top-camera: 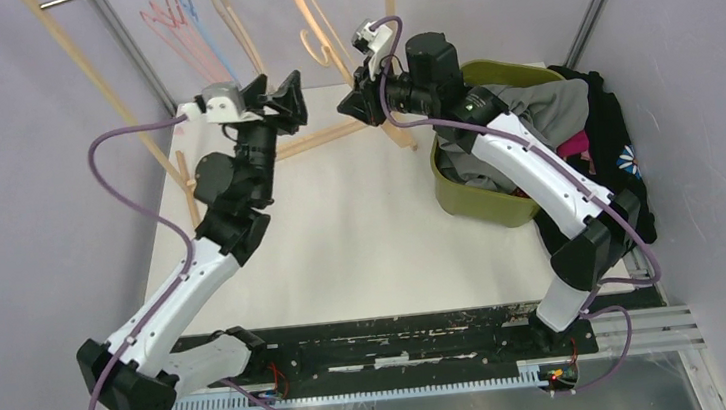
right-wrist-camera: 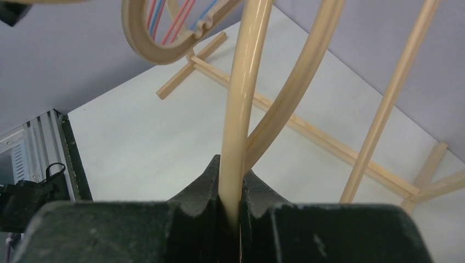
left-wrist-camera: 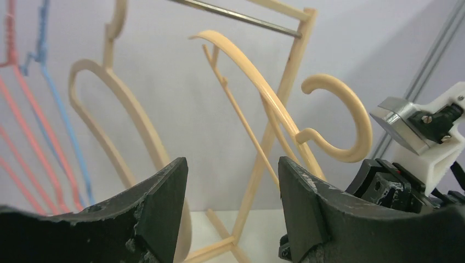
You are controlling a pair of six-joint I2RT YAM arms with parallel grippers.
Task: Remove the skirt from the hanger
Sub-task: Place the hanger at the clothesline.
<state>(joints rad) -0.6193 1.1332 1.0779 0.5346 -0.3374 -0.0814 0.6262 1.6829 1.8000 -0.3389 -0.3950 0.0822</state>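
Hanger (right-wrist-camera: 242,109), clamped in right gripper (right-wrist-camera: 233,189) jaws beside rack (right-wrist-camera: 386,109) (left gripper (left-wrist-camera: 231,183) jaws wide, empty), could have snagged and toppled it.

Inspection finding: no text, label, brand mark, number or sign is legible in any view. Surfaces checked: plastic hanger (right-wrist-camera: 243,109), green basket (top-camera: 479,204), heaped clothes (top-camera: 550,107).

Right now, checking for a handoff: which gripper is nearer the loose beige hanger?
Right. The right gripper is shut on the hanger; the left gripper is open, facing its hook and apart from it.
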